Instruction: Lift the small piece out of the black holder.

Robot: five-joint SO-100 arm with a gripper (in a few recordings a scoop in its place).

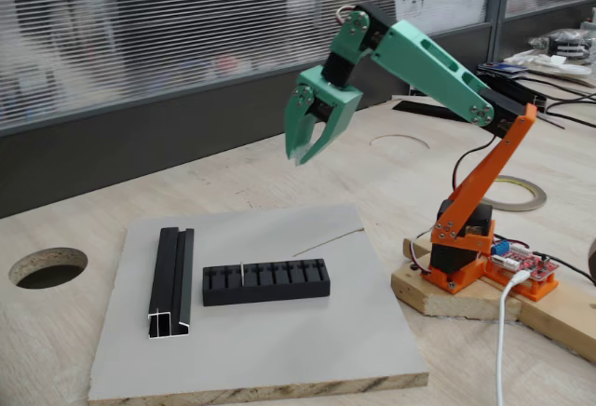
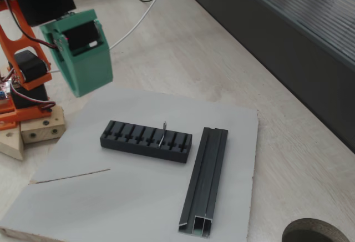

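Observation:
The black holder [image 1: 265, 282] [image 2: 145, 140], a flat comb-like block with a row of slots, lies on a grey board [image 1: 279, 350] [image 2: 138, 197]. The small piece [image 1: 242, 274] [image 2: 162, 132], a thin pale pin, stands upright in one slot, left of the middle in one fixed view and right of the middle in the other. My green gripper [image 1: 300, 157] [image 2: 83, 89] hangs well above the board, pointing down, up and to the right of the holder. Its jaws are shut with nothing between them.
A long black channel rail [image 1: 172, 280] [image 2: 206, 178] lies beside the holder. A thin crack runs in from the board's edge. The orange arm base [image 1: 466, 257] [image 2: 22, 86] sits on wood blocks. A round hole [image 1: 47, 266] [image 2: 316, 232] opens in the table. A tape roll [image 1: 517, 192] lies behind the base.

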